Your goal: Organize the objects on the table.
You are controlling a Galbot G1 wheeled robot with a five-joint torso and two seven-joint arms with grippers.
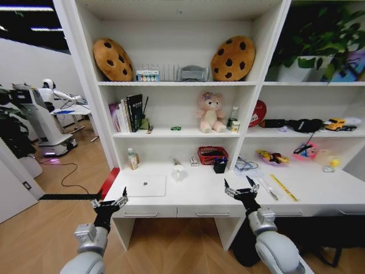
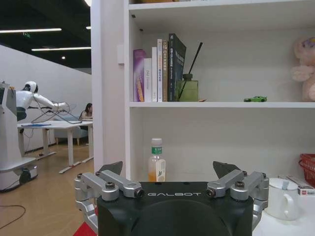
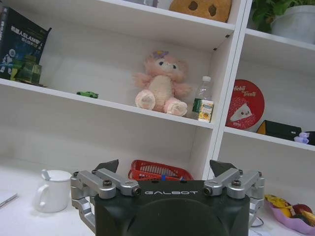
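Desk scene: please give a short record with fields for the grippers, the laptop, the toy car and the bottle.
left gripper: open, empty, before the desk's left front corner
right gripper: open, empty, at the desk's front edge
laptop: closed, flat on the desk, left part
toy car: green, on the middle shelf
bottle: upright at the desk's back, left

Red basket [image 3: 156,170] partly hidden behind right pincer [image 3: 167,169].

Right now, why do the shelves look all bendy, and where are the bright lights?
Head view: the wide lens bows the white shelving outward at the edges. Left wrist view: ceiling strip lights glow in the dark room behind. Right wrist view: evenly lit, no glare on the pink bear.
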